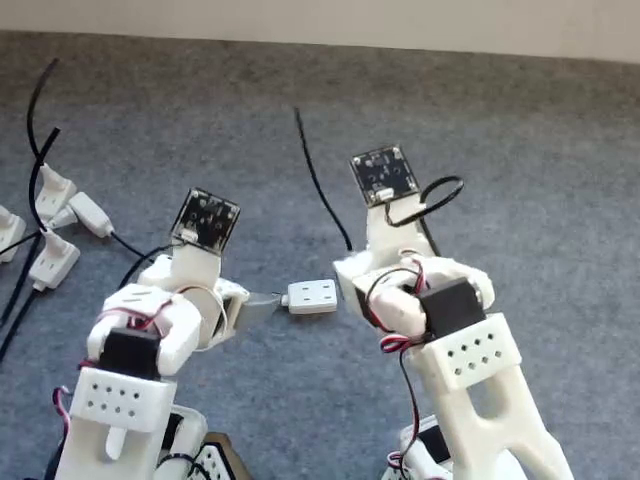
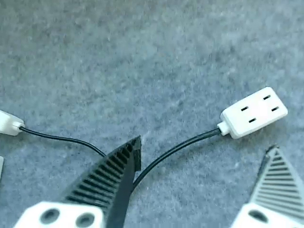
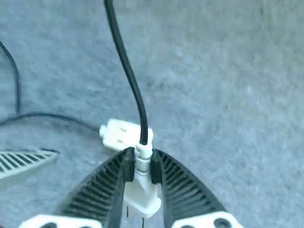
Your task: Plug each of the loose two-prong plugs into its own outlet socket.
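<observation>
Right wrist view: two-prong plug (image 3: pixel 139 194) is clamped in my right pincer (image 3: pixel 141 156). The fingers are closed on the neck where the black cord (image 3: pixel 124 71) leaves it, and the white body sits back between them. Prongs not readable from here, so I can't confirm which way they face. Cord rises loose off the carpet (image 3: pixel 237 71), so it shouldn't drag the plug off line.

Outlet socket (image 3: pixel 118 134) lies flat on the carpet just beyond my right fingertips, close but not touching as far as I can tell. Slots face up, so my read is the plug has to come down from above, not slide in from the side.

Left pincer (image 2: pixel 204 145) is wide apart with nothing in it. It straddles the socket's own cord (image 2: pixel 175 151), socket just ahead of the tips. Looks like a bracing position: close on the block or its cord end so it doesn't skate on the carpet when I push. High view has the two pincers on opposite sides of the block, which fits.

Step in hand, my guess: alignment before the next insertion, other plugs already in sockets. Risk: a neck grip lets the plug pivot under load.

Further out, sockets with black-corded plugs already in them lie grouped past my left arm, well apart from the socket
</observation>
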`<state>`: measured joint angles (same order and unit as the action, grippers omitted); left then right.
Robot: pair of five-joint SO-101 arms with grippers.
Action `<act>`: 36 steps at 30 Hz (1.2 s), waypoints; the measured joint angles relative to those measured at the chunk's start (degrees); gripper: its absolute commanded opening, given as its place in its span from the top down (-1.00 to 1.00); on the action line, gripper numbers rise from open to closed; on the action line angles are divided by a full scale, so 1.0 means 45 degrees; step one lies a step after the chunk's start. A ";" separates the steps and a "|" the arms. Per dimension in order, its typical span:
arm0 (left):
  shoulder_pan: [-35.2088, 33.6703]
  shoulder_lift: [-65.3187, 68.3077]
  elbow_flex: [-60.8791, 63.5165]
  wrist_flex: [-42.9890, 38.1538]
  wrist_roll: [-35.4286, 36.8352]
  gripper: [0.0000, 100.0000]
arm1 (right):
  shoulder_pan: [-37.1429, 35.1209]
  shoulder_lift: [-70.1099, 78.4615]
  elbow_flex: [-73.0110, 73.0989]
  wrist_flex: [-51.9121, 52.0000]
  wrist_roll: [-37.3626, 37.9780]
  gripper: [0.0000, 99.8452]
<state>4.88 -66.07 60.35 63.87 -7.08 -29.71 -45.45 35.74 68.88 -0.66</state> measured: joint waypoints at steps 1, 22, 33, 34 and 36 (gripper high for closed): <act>0.0000 0.0176 -0.0215 0.0000 0.0039 0.23 | -0.0039 -0.0039 0.0000 -0.0449 -0.0078 0.99; 0.1192 -0.2891 0.1446 -0.1407 0.0078 0.23 | -0.2501 -0.0078 0.2872 -0.6838 -0.2247 0.99; 0.1211 -0.1114 0.1582 -0.3497 0.0078 0.23 | -0.2559 -0.2305 0.2813 -0.5333 -0.2481 0.99; 0.1211 -0.0879 0.1582 -0.3712 0.0078 0.23 | -0.2657 -0.2364 0.2813 -0.5333 -0.2481 0.99; 0.1172 -0.0352 0.1582 -0.4122 0.0078 0.23 | -0.2852 -0.2403 0.2813 -0.5294 -0.2481 0.99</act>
<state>10.15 -67.65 67.47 45.32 -6.73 -42.55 -56.26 48.40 45.05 -11.82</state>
